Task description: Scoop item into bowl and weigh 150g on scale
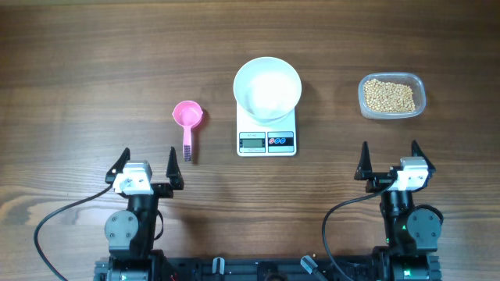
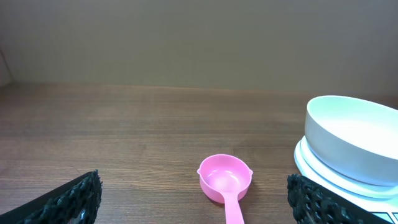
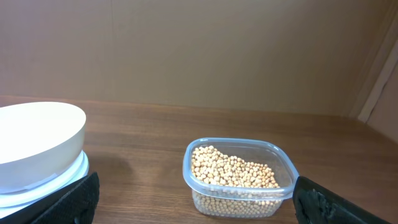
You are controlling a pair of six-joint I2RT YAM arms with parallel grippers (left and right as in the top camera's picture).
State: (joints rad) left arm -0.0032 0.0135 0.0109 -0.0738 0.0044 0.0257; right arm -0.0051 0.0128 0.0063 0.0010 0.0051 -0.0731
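Both tools stand with jaws spread wide and nothing between them: the left tool (image 1: 149, 153) near the front of the tabletop (image 1: 70, 70) on the left, the right tool (image 1: 390, 147) level with it on the right. A pink scoop (image 1: 187, 117) lies just ahead of the left tool, cup end away from the robot, handle toward it. The white bowl (image 1: 267, 87) sits on the scale (image 1: 266, 142) at centre and looks empty. The tan beans (image 1: 390, 96) lie in a clear tub (image 1: 423, 97) right of the scale, ahead of the right tool, well apart from the bowl.
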